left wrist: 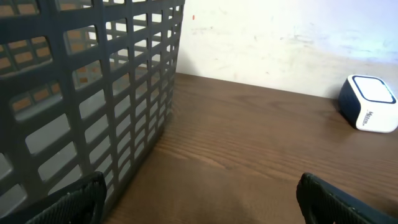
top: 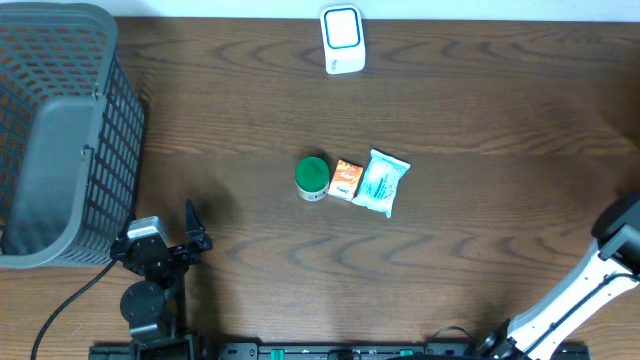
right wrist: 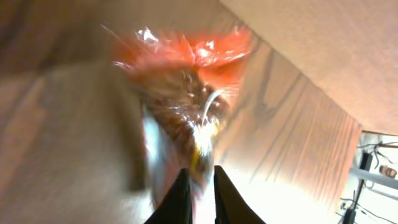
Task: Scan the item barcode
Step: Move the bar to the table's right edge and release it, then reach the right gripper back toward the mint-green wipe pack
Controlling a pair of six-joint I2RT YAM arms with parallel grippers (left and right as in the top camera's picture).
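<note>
The item, a crinkly orange-red packet (right wrist: 186,81), shows only in the right wrist view, blurred and hanging in front of the camera. My right gripper (right wrist: 200,180) has its fingers nearly together, with the packet's lower edge between them. In the overhead view the right arm (top: 618,245) shows, at the right edge. The white and blue scanner (top: 342,40) stands at the table's back middle and also shows as the scanner (left wrist: 368,102) at the right. My left gripper (top: 197,228) rests open at the front left with nothing between its fingers (left wrist: 68,202).
A dark grey mesh basket (top: 60,130) fills the back left corner, and its wall (left wrist: 93,93) is close beside the left gripper. In the table's middle sit a green-lidded jar (top: 312,177), a small orange box (top: 345,180) and a teal pouch (top: 382,182).
</note>
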